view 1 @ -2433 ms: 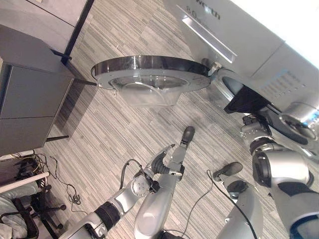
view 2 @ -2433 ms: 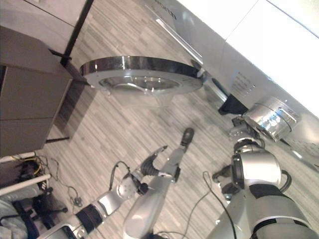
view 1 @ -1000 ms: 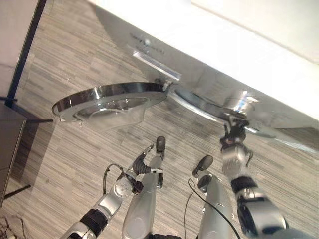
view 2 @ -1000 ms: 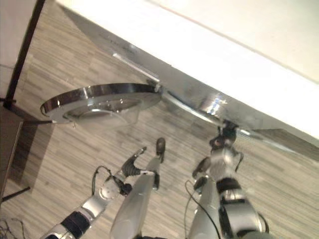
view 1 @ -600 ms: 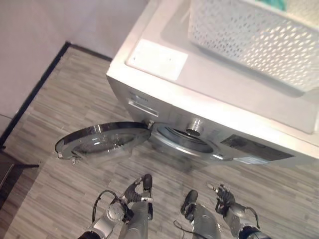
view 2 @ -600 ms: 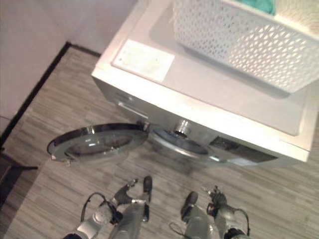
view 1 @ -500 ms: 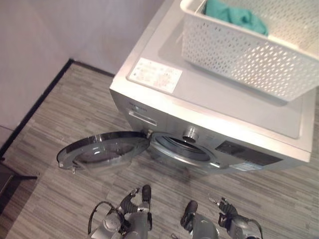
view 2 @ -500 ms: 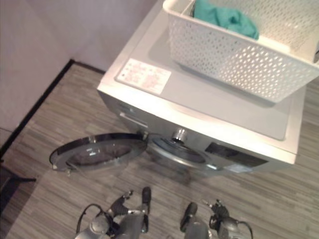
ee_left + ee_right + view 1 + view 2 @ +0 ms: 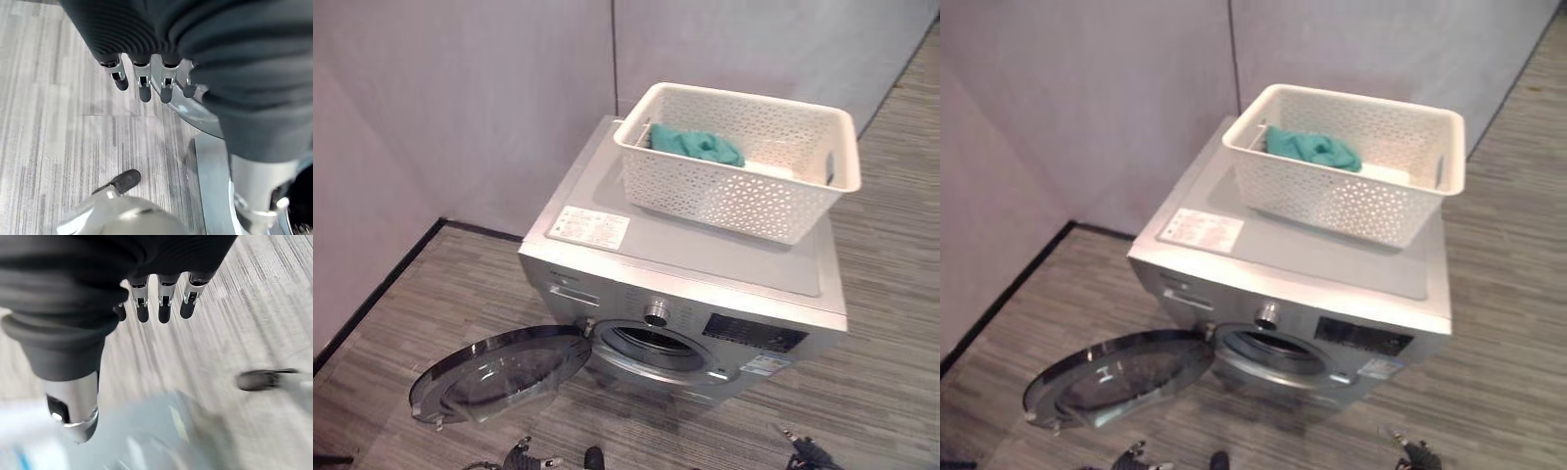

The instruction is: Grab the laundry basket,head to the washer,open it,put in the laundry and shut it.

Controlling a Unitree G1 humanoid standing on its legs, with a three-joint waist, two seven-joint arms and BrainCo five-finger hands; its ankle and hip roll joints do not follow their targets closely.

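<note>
The silver washer point(image 9: 705, 257) stands against the wall with its round door point(image 9: 499, 372) swung wide open to the left and the drum opening point(image 9: 651, 343) uncovered. On its top sits the white perforated laundry basket point(image 9: 734, 201), holding a green cloth point(image 9: 700, 145) and something white point(image 9: 770, 168). My left hand point(image 9: 145, 90) hangs low over the floor beside the door's rim, fingers straight, holding nothing. My right hand point(image 9: 164, 308) hangs in front of the washer with straight, empty fingers. Both hands are far below the basket, at the bottom edge of the left eye view.
Grey walls point(image 9: 460, 108) close in behind and left of the washer, with a dark skirting line point(image 9: 382, 294) along the floor. Striped wood-look floor point(image 9: 891, 294) stretches to the washer's right and in front.
The camera has swung up, bringing the washer's top and the basket into view. My right hand has come away from the drum opening and hangs low. The door stays open.
</note>
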